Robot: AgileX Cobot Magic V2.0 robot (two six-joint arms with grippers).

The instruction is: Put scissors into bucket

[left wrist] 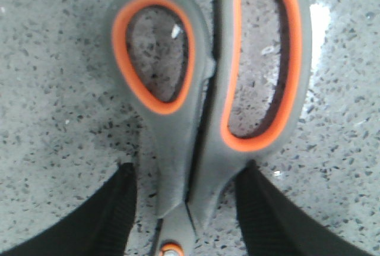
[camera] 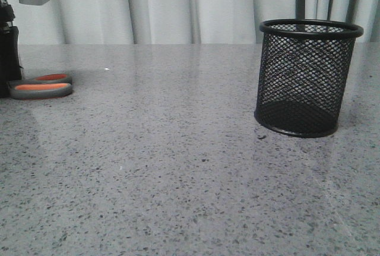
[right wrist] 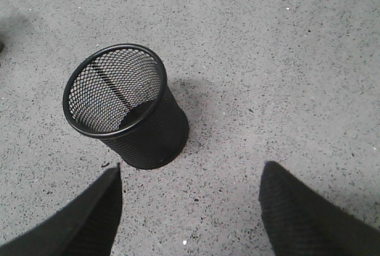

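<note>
At the table's (camera: 178, 167) far left edge the scissors (camera: 41, 86) are lying flat, their orange-lined handle loops pointing toward the middle. The left gripper (left wrist: 184, 208) is sitting low over them, its two black fingers (left wrist: 113, 214) standing apart on either side of the handle necks just above the orange pivot spot, not yet pressing on them. Well apart, toward the table's right side, the bucket (camera: 306, 78) is standing upright with nothing showing inside it. The right gripper (right wrist: 190, 208) is hanging above the table beside the bucket, its fingers (right wrist: 303, 214) spread wide and holding nothing.
</note>
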